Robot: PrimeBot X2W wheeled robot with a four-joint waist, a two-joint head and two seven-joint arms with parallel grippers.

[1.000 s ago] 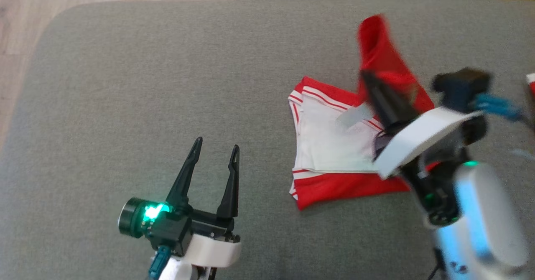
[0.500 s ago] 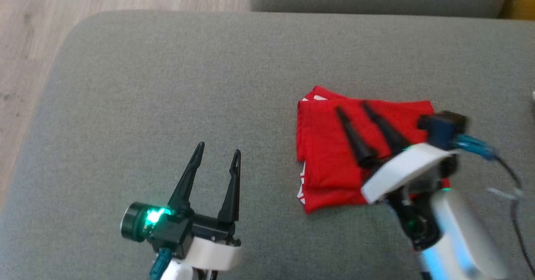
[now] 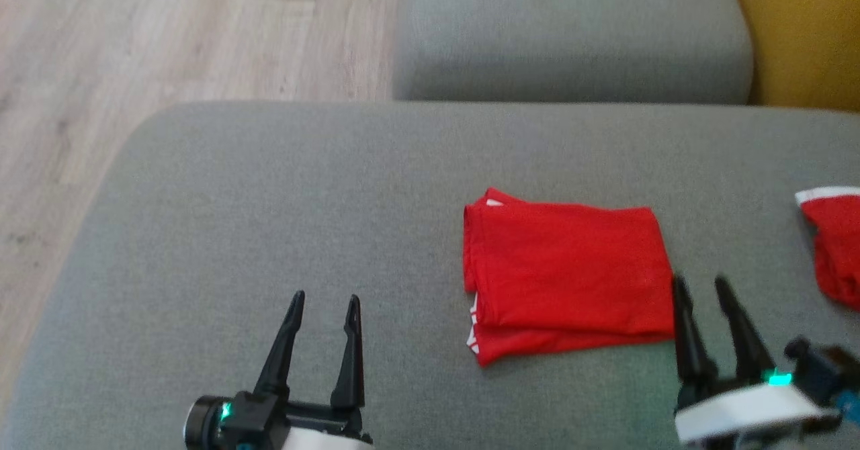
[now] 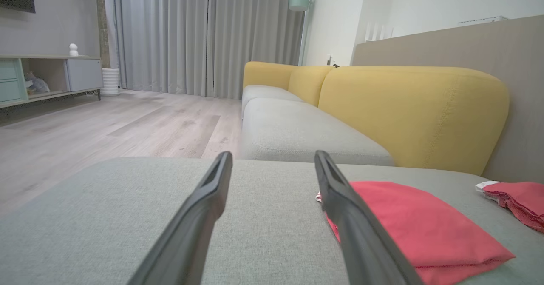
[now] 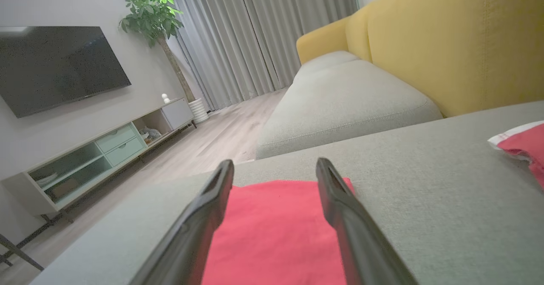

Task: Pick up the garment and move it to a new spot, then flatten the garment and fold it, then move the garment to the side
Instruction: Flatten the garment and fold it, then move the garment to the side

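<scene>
Garment [image 3: 568, 275] lies folded; we'd pinch all layers at once (left pincer [image 3: 325, 296] and right pincer [image 3: 699, 281] both gape, empty).

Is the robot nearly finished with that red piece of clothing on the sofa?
Nearly. Done: the red garment lies folded in a neat rectangle on the grey cushion. In hand: nothing; the left gripper and right gripper are both open and holding nothing, the right one beside the garment's near right corner. Left: moving the folded garment to the side.
</scene>
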